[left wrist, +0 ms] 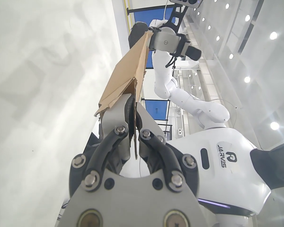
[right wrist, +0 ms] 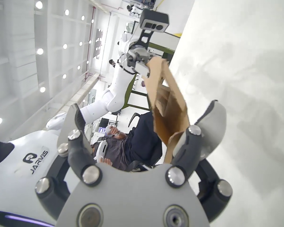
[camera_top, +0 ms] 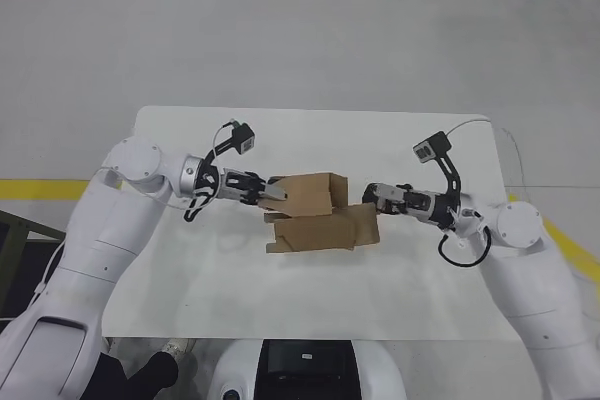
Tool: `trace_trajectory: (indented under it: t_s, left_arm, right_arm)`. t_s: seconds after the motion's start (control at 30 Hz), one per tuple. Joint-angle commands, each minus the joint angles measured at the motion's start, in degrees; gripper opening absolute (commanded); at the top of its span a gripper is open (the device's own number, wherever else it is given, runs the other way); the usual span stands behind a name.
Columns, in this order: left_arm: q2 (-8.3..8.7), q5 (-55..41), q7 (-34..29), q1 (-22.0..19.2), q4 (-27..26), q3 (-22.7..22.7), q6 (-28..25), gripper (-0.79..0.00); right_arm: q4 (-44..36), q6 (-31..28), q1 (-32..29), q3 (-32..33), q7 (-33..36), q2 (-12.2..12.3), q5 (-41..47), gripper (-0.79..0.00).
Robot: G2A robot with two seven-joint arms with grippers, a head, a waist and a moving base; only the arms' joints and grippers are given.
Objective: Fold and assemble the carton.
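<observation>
Carton: one brown carton (camera_top: pixel 318 232), partly folded, over the middle of the desk (camera_top: pixel 230 290) and between the two arms. From above, two panels show, one farther from the robot and one nearer.
Left side: the left gripper (camera_top: pixel 272 192) is clamped on the carton's left edge. In its own wrist view the fingers (left wrist: pixel 113 116) pinch a strip of cardboard between them.
Right side: the right gripper (right wrist: pixel 144 105) has its jaws spread wide and grips nothing. The carton's (right wrist: pixel 170 109) near flap lies just beside one finger, and contact cannot be told.
Hard to make out: whether the carton rests on the desk or hangs above it.
Seen edge-on: in the left wrist view the carton (left wrist: pixel 130 72) is a thin wedge, so its panels and flaps cannot be sorted out there.
Hidden: the pinched strip runs down between the left gripper's (left wrist: pixel 131 103) fingers, and the carton's far end covers part of the right gripper (left wrist: pixel 165 41).
Count: one carton, two grippers, one desk.
</observation>
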Motion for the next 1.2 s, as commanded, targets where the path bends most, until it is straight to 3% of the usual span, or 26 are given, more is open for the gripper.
trace_trajectory:
  t_s: [0.0,0.17,0.57,0.83,1.17]
  left_arm:
    - [-0.07,0.4,0.0,-0.2,0.1,0.4,0.0,-0.785]
    - [-0.21,1.1,0.2,-0.6,0.3,1.0,-0.2,-0.785]
    - [-0.33,1.1,-0.4,-1.1,0.8,1.6,-0.7,-0.785]
    - [-0.42,1.1,-0.7,-1.4,0.8,2.0,-0.8,-0.785]
    - [-0.41,0.1,-1.8,-1.5,0.3,1.9,-1.0,-0.785]
  right_arm:
    - [-0.5,-0.2,0.1,-0.4,1.5,-0.1,1.0,0.000]
    - [-1.3,-2.4,0.4,-1.0,1.1,-0.2,0.0,0.000]
    - [-3.3,-3.6,-0.4,0.4,-10.9,-0.3,-7.9,0.000]
    - [-3.1,-3.4,0.4,-1.9,-3.3,-0.5,-1.9,0.000]
    - [2.3,-2.8,4.1,-8.2,-0.9,-2.0,-0.7,0.000]
